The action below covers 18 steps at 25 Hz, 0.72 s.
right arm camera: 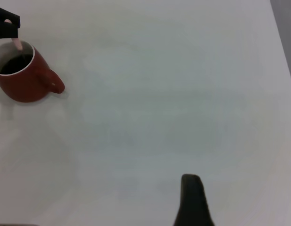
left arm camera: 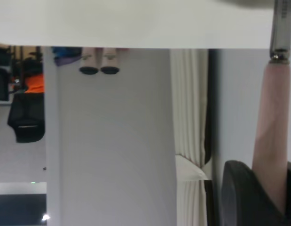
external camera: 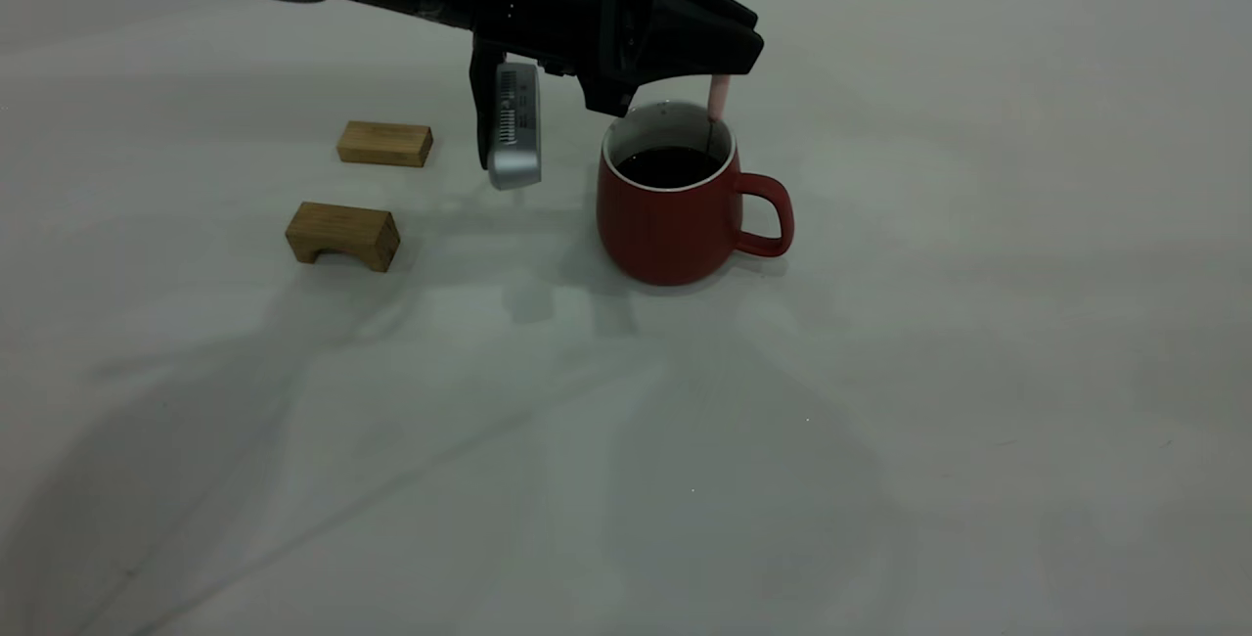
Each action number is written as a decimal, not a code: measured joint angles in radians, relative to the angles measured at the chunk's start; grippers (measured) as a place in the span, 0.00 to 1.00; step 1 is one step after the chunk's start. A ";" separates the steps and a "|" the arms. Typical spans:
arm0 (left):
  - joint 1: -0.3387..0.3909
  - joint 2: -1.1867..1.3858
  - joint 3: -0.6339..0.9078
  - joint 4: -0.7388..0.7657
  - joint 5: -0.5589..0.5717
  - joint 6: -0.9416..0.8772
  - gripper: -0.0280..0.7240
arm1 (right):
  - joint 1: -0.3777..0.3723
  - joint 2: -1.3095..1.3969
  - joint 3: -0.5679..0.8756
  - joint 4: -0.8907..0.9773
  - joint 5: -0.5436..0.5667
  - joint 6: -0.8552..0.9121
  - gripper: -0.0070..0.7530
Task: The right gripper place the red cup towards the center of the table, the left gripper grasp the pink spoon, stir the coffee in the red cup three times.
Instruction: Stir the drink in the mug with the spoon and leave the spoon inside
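Note:
The red cup (external camera: 675,225) stands upright near the middle of the table (external camera: 880,372), handle toward the right, with dark coffee (external camera: 670,166) inside. My left gripper (external camera: 732,67) hovers just above the cup's far rim, shut on the pink spoon (external camera: 719,96). The spoon hangs straight down, its lower end dipped in the coffee. In the left wrist view the pink handle (left arm camera: 274,132) is pinched at the dark fingers (left arm camera: 244,197). The right wrist view shows the cup (right arm camera: 23,84) far off. Of my right gripper only one dark fingertip (right arm camera: 192,200) shows, nothing beside it.
Two brown wooden blocks lie left of the cup: a flat one (external camera: 384,143) farther back and an arched one (external camera: 342,235) nearer. The left arm's silver camera block (external camera: 514,127) hangs between them and the cup.

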 joint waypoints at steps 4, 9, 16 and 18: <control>0.014 -0.009 0.000 0.110 -0.012 -0.087 0.27 | 0.000 0.000 0.000 0.000 0.000 0.000 0.79; 0.023 -0.027 -0.003 0.136 -0.092 -0.028 0.27 | 0.000 0.000 0.000 0.000 0.000 0.000 0.79; 0.017 -0.011 -0.003 -0.011 -0.045 0.094 0.27 | 0.000 0.000 0.000 0.000 0.000 0.000 0.79; 0.017 -0.007 -0.003 0.005 -0.005 0.050 0.27 | 0.000 -0.001 0.000 0.000 0.000 0.000 0.79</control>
